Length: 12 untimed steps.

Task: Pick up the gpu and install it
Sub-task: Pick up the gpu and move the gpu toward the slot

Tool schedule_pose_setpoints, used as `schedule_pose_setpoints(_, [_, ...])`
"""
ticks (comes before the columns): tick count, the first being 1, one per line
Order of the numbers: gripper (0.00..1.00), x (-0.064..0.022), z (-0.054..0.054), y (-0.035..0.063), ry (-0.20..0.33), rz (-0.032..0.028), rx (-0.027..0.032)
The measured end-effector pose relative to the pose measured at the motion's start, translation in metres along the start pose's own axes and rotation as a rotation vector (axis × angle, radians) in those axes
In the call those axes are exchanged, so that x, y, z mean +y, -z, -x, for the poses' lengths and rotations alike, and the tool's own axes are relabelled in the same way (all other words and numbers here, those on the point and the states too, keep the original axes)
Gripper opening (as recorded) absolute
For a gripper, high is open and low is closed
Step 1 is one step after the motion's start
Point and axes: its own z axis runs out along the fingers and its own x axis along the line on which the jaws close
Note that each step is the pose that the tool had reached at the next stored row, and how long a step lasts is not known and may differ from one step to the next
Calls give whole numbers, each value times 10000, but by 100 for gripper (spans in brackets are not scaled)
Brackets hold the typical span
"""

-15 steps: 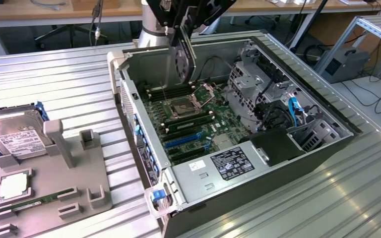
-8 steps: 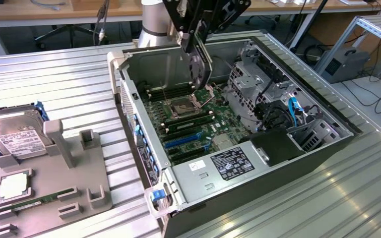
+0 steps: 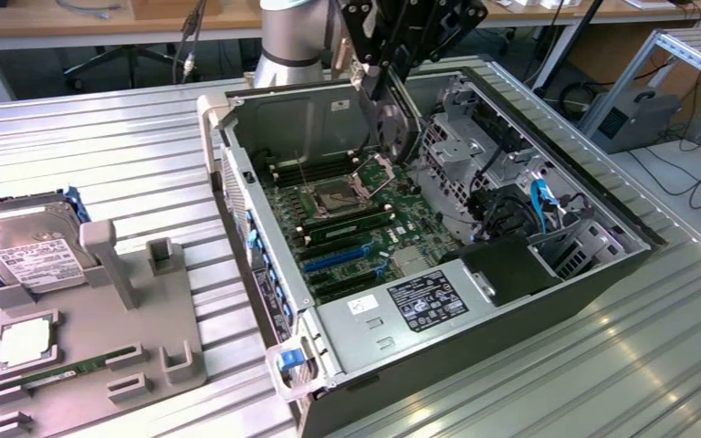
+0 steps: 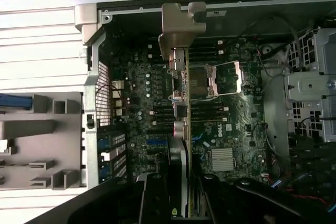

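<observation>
The gpu (image 3: pixel 376 80) is a thin dark card hanging on edge from my gripper (image 3: pixel 383 60), above the far end of the open computer case (image 3: pixel 598 274). In the wrist view the gpu (image 4: pixel 181 98) shows edge-on, its silver end bracket (image 4: pixel 181 24) farthest from me. My gripper (image 4: pixel 181 203) is shut on the card, with a black finger (image 4: pixel 155 198) on each side. Below the card lies the motherboard (image 3: pixel 353 226) with its blue expansion slots (image 3: pixel 332 260), and the card is clear of it. The CPU socket (image 4: pixel 220 80) sits beside the card's line.
On the exterior view's left a grey fixture (image 3: pixel 143 328) holds a hard drive (image 3: pixel 28 246), a CPU chip (image 3: pixel 28 342) and a green RAM stick (image 3: pixel 52 376). The case's drive cage (image 3: pixel 473 146) and cables (image 3: pixel 543 205) line its right side. The table (image 3: pixel 107 146) is ribbed metal.
</observation>
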Motion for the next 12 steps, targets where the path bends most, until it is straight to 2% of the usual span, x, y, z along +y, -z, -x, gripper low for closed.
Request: schedule_pose_setpoints(12, [27, 21, 588, -71, 344, -11, 49])
